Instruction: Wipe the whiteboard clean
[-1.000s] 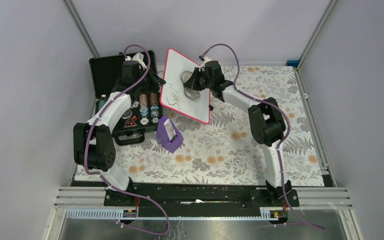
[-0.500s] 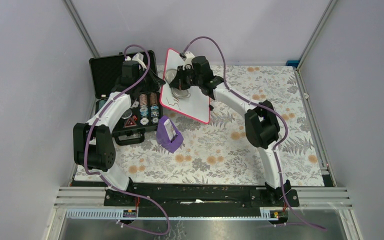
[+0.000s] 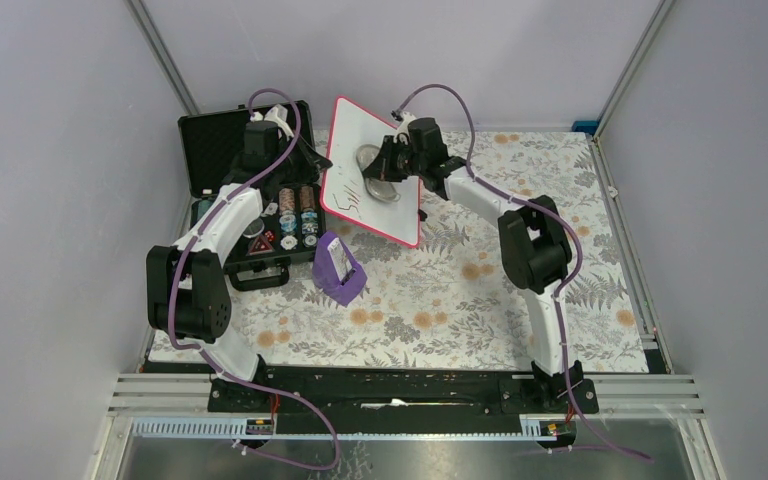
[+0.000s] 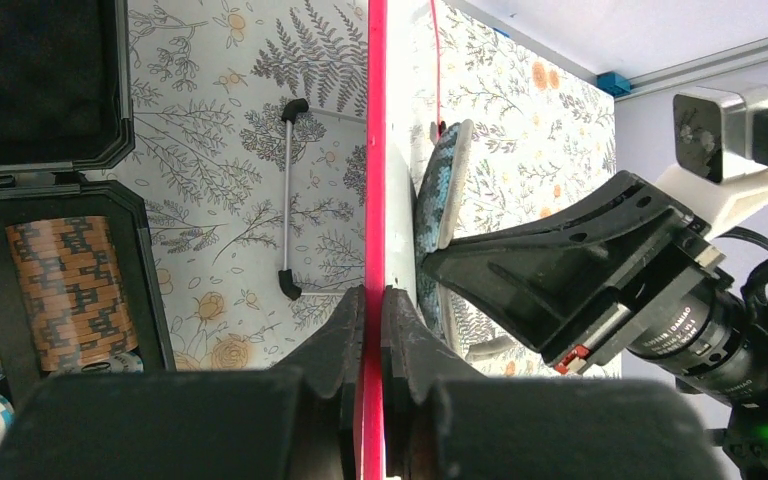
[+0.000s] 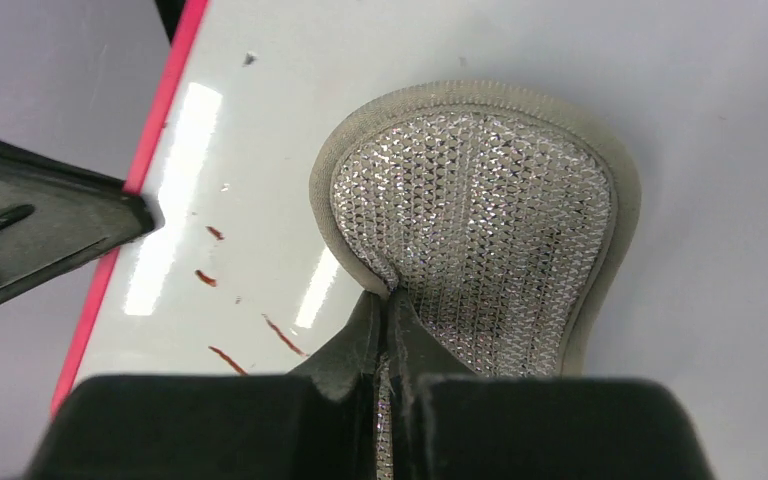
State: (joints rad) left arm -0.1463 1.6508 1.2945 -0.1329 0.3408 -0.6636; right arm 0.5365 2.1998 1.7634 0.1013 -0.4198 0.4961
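Observation:
The whiteboard (image 3: 400, 215), white with a red-pink rim, stands tilted at the back of the table, with dark red handwriting on its lower left (image 3: 350, 207). My left gripper (image 3: 312, 160) is shut on the board's left rim (image 4: 374, 150). My right gripper (image 3: 380, 165) is shut on a silvery-grey scrubbing pad (image 3: 376, 175) and presses it flat on the board's face. In the right wrist view the pad (image 5: 480, 220) lies right of a few red strokes (image 5: 282, 335). The left wrist view shows the pad (image 4: 442, 190) edge-on against the board.
An open black foam-lined case (image 3: 222, 140) with poker chips (image 3: 298, 205) stands at the left, behind my left arm. A purple holder (image 3: 339, 268) sits on the floral cloth in front of the board. The board's wire stand (image 4: 287, 200) shows behind it.
My right gripper swept the pad left across the board, then back right to about where it began. The writing at the lower left still shows. The left arm has not moved.

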